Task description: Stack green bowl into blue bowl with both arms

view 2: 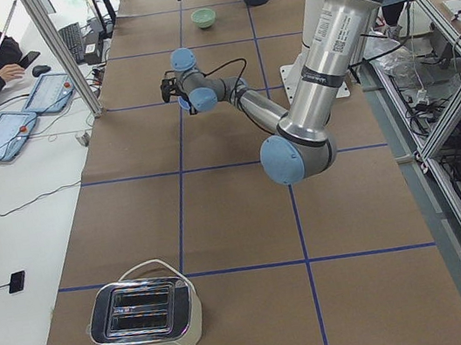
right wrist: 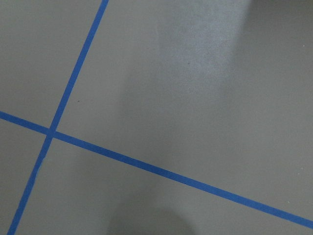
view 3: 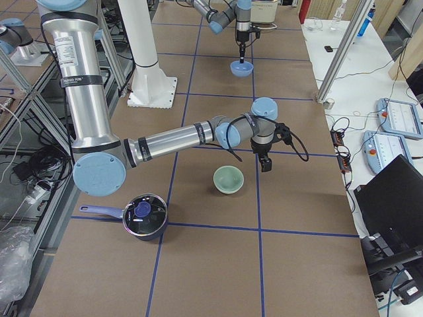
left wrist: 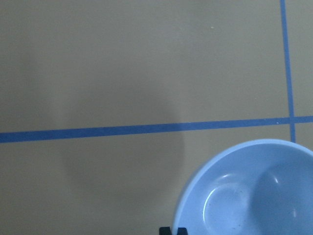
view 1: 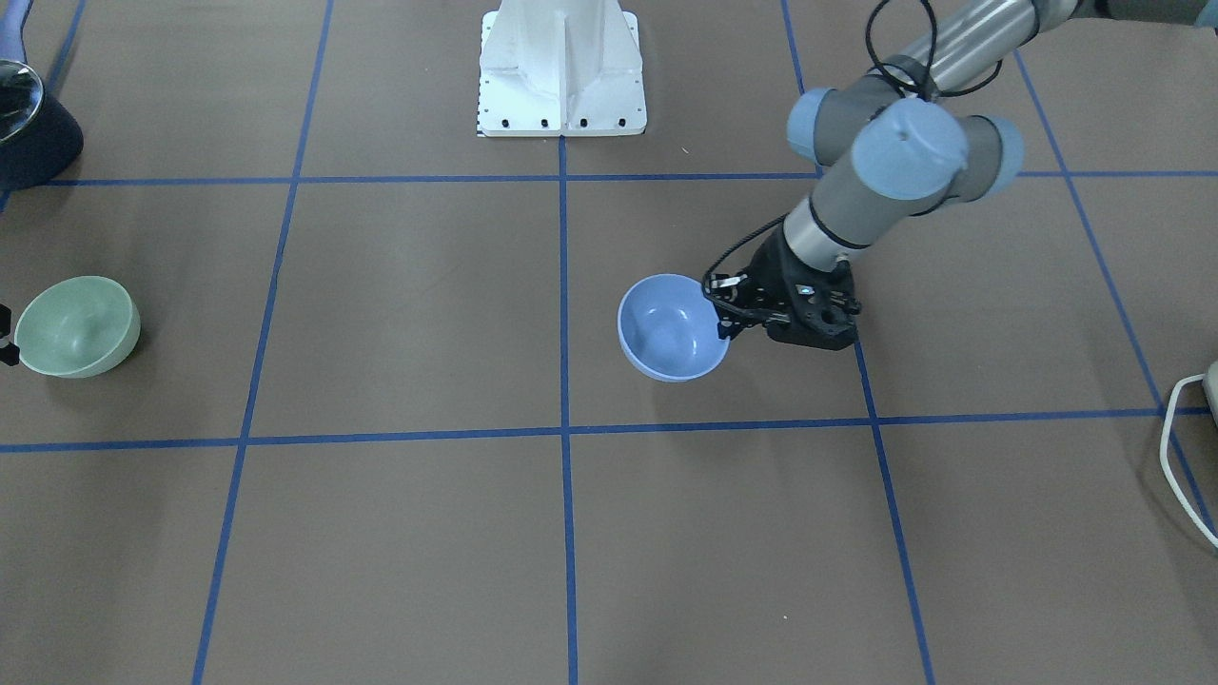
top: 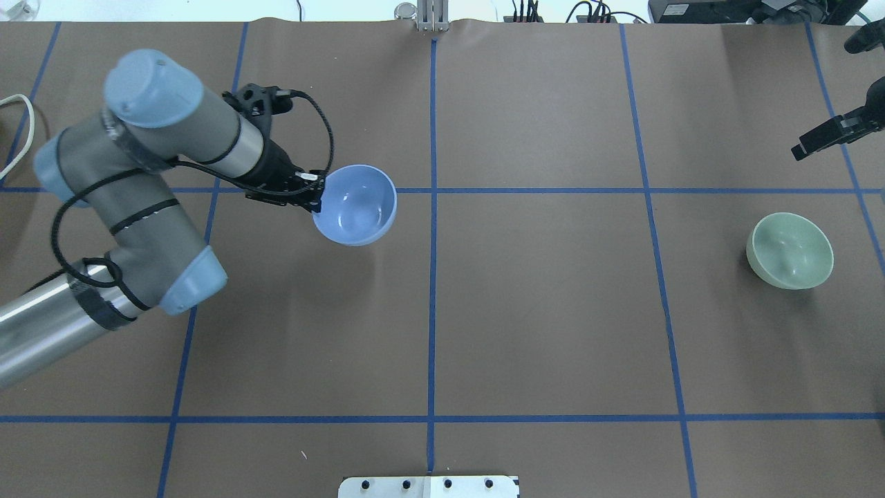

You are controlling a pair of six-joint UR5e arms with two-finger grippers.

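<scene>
left gripper (top: 316,200): clamped on the left rim of the blue bowl (top: 358,207).
blue bowl: left of centre in the overhead view, upright, held above the table.
green bowl (top: 790,250): far right, upright on the table (top: 539,311).
right gripper (top: 802,149): upper right edge, apart from the green bowl, holding nothing; fingers open, width of spread unclear.

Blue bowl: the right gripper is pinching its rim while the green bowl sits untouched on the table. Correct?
Not quite: it is the left gripper pinching the rim of the blue bowl, as the overhead exterior view shows. The green bowl does sit untouched.
</scene>
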